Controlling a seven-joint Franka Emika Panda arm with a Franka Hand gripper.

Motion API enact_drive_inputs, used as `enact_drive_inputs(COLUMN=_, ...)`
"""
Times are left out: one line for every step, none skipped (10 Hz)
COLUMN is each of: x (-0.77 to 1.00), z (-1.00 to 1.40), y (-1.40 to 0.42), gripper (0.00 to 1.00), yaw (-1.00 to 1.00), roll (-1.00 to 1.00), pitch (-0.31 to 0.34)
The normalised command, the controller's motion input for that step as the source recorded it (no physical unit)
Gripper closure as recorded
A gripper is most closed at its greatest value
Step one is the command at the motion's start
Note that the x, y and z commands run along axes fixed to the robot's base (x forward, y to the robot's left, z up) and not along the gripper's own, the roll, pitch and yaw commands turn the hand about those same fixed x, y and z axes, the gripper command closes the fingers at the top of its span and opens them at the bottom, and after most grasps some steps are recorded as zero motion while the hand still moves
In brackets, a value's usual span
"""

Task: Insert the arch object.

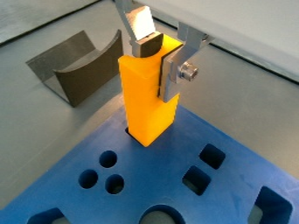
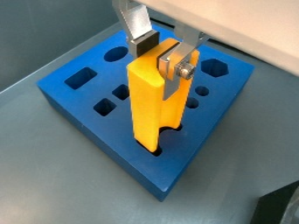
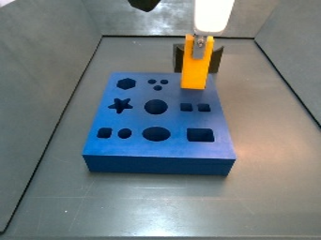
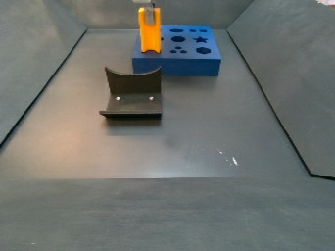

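The arch object [image 1: 146, 96] is a bright orange, tall slab. It stands upright with its lower end in a hole at the edge of the blue board [image 1: 140, 175]. My gripper [image 1: 162, 61] is shut on its upper end, one silver finger in its curved groove, the other on its flat back. In a wrist view the arch object [image 2: 149, 105] shows most of its groove above the hole, so only the foot is in; the gripper [image 2: 160, 57] holds its top over the blue board [image 2: 105, 149]. In both side views the arch object [image 3: 196, 66] [image 4: 149, 34] rises from the board's edge under the gripper [image 3: 201, 37] [image 4: 148, 12].
The dark grey fixture [image 1: 82, 74] [image 4: 131, 96] with a curved notch stands on the floor beside the board. The blue board [image 3: 157, 159] [image 4: 197, 67] has several other shaped holes. Grey walls enclose the floor.
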Motion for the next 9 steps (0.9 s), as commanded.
enact_drive_inputs(x=-0.08, z=-0.33, y=0.11, gripper=1.00, yaw=0.29, roll=0.06, pitch=-0.141)
enact_drive_inputs(x=-0.07, z=-0.35, y=0.03, gripper=1.00, yaw=0.21, roll=0.08, pitch=-0.133)
enact_drive_inputs(x=0.00, z=-0.41, y=0.00, gripper=1.00, yaw=0.10, roll=0.04, pitch=-0.136)
enact_drive_inputs(x=0.00, z=-0.46, y=0.00, gripper=1.00, yaw=0.00, roll=0.00, pitch=-0.170)
enact_drive_inputs(x=0.00, z=-0.57, y=-0.06, gripper=1.00, yaw=0.00, roll=0.05, pitch=-0.244)
enact_drive_inputs(x=0.00, z=-0.49, y=-0.04, gripper=1.00, yaw=0.00, roll=0.06, pitch=-0.191)
enact_drive_inputs(x=-0.05, z=-0.19, y=0.00, gripper=1.00, yaw=0.00, roll=-0.01, pitch=-0.211)
enact_drive_inputs(x=-0.01, z=-0.10, y=0.00, gripper=1.00, yaw=0.00, roll=-0.01, pitch=-0.123)
enact_drive_inputs(x=0.00, z=0.00, y=0.00, gripper=1.00, yaw=0.00, roll=0.00, pitch=-0.016)
